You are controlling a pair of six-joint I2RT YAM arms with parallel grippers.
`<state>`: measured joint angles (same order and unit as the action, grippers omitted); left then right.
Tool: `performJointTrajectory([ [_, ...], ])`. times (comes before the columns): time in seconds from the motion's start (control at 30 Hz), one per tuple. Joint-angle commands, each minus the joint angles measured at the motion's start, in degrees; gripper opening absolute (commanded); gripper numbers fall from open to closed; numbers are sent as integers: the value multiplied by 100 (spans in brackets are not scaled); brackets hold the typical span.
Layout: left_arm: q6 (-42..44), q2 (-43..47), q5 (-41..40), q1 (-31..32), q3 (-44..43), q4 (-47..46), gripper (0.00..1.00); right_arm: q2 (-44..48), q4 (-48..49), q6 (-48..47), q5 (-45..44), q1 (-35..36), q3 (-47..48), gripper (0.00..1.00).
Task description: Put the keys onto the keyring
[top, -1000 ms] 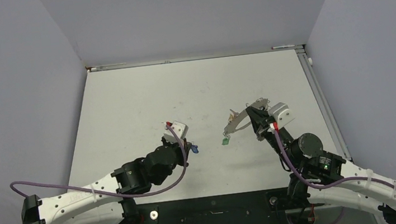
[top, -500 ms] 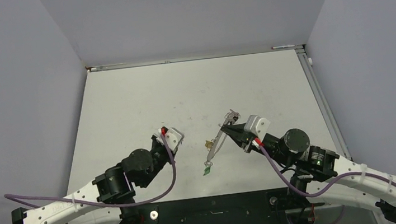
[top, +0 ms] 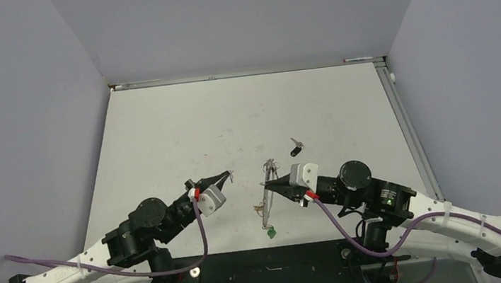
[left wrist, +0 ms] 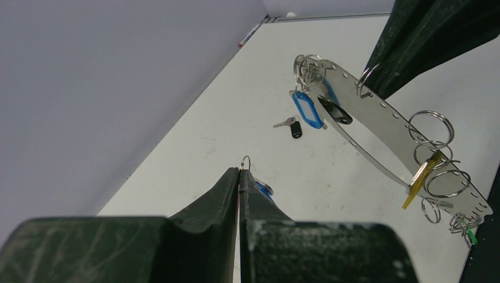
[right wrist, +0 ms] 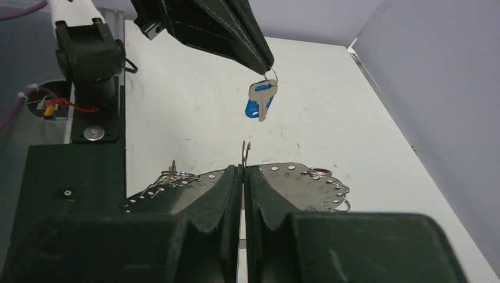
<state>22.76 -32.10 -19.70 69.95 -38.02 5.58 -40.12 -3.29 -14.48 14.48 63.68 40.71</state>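
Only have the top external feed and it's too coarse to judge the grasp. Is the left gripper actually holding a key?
Observer: Yes. The right wrist view shows the left gripper shut on a split ring, with a silver key and a blue tag hanging from it.
Operator: How is the keyring held?
Observer: The right gripper is shut on a small loop at the rim of the keyring, a flat plate with punched holes.
Operator: Anything on it?
Observer: The left wrist view shows a blue tag and a yellow key hanging from its rings.
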Motion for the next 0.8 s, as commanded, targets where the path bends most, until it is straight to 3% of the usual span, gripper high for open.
performJointTrajectory([
  [0.0,471,273,802,-26,274,-564,0,-29,392,-240,691,-22,262,5],
  [0.23,648,475,1075,-75,468,-862,0,97,695,-744,166,185,-34,5],
  [0.53,1399,326,1340,-87,533,-806,0,-373,690,-2530,-2987,2207,-170,5],
  [0.77,2010,403,1948,-151,748,-699,0,-604,560,-2746,-3114,2303,-98,5],
])
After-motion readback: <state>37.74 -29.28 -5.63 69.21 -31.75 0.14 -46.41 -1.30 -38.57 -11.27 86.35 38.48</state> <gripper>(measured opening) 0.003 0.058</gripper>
